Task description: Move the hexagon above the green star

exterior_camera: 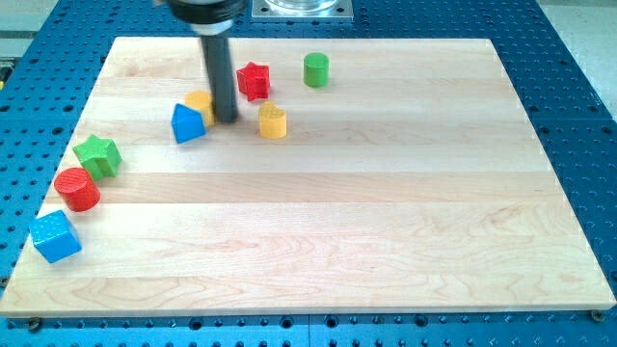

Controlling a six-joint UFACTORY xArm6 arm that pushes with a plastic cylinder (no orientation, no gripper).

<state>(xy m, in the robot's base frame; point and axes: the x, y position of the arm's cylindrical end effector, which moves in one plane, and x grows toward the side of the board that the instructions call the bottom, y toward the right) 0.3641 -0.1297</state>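
Observation:
A yellow hexagon [200, 102] lies in the upper left part of the board, partly hidden behind a blue triangular block [187, 123] and my rod. My tip [227, 120] rests on the board right beside the hexagon's right side. The green star [98, 155] sits near the board's left edge, well left of and below the hexagon.
A red star [254, 80] and a green cylinder [315, 69] sit near the view's top. A yellow heart [273, 121] is right of my tip. A red cylinder [76, 189] and a blue cube [55, 236] lie below the green star.

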